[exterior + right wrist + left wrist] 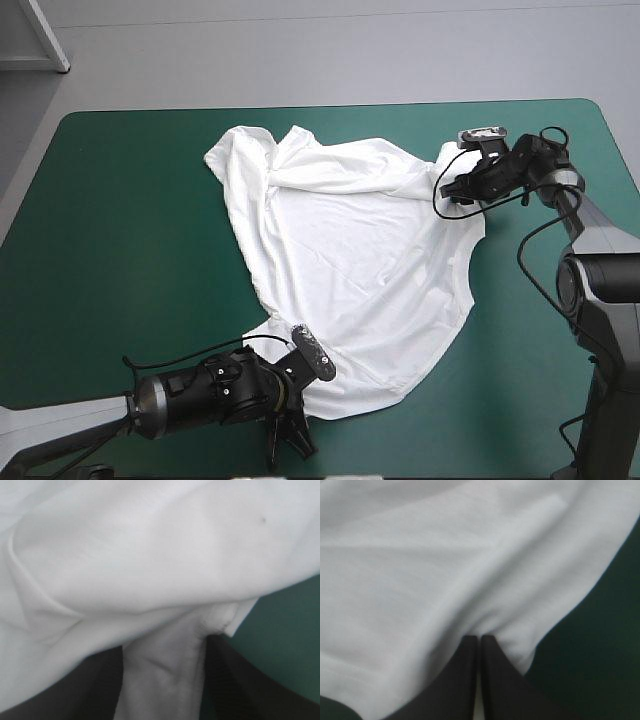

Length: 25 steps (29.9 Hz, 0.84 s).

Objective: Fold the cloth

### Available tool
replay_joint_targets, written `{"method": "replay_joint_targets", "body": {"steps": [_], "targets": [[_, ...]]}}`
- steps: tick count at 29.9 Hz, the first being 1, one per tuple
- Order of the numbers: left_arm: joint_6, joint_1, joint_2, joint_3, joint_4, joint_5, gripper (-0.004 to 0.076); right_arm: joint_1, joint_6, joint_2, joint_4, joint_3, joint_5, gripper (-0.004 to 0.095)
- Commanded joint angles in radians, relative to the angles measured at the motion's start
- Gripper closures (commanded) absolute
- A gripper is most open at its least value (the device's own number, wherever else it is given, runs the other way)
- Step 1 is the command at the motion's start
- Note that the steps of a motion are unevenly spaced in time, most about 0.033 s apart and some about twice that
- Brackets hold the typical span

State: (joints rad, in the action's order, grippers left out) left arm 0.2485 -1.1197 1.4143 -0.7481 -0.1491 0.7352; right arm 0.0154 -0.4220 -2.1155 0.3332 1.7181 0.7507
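A white T-shirt (350, 250) lies opened out across the middle of the teal-green bench (120, 220), with the folding apparently yet to begin. No crisp fold shows anywhere on it. The cloth lies loosely flat, with a rumpled ridge running across it toward 12 o'clock and a bunched corner at about 11 o'clock.

At the shirt's 7 o'clock corner, near the bench's front edge, the left hand (290, 445) is clamped on the hem. Its black fingers (465, 680) meet in a point, and the fabric puckers into the tips.

At the shirt's 2 o'clock corner, the right hand (458, 192) stands with its fingers (75, 690) spread wide. A stitched edge of the shirt lies in the gap between them, not yet pinched.

By the look of it, only the grasping stage is under way. The right hand has its grip to take, the shirt wants smoothing, and every fold remains to be made.
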Motion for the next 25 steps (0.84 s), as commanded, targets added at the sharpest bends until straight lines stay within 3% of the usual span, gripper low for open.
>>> {"method": "replay_joint_targets", "body": {"steps": [1, 6, 11, 19, 25], "targets": [[0.008, 0.009, -0.003, 0.001, -0.049, -0.027, 0.0705, 0.01, 0.039, 0.035, -0.054, 0.051, 0.007, 0.0518], [0.016, 0.009, -0.003, 0.001, -0.059, -0.049, 0.0705, 0.01, 0.052, 0.031, -0.111, 0.054, 0.078, 0.0924], [0.133, 0.009, -0.043, -0.01, -0.201, -0.103, 0.0705, 0.01, 0.068, 0.097, -0.128, 0.056, 0.1, 0.0919], [0.419, 0.024, -0.177, -0.153, -0.777, -0.024, 0.0705, 0.01, -0.001, 0.386, 0.002, 0.089, 0.098, 0.092], [0.304, 0.204, -0.199, -0.381, -0.863, -0.145, 0.0704, 0.01, -0.034, 0.574, 0.085, 0.151, 0.102, 0.0921]]}}
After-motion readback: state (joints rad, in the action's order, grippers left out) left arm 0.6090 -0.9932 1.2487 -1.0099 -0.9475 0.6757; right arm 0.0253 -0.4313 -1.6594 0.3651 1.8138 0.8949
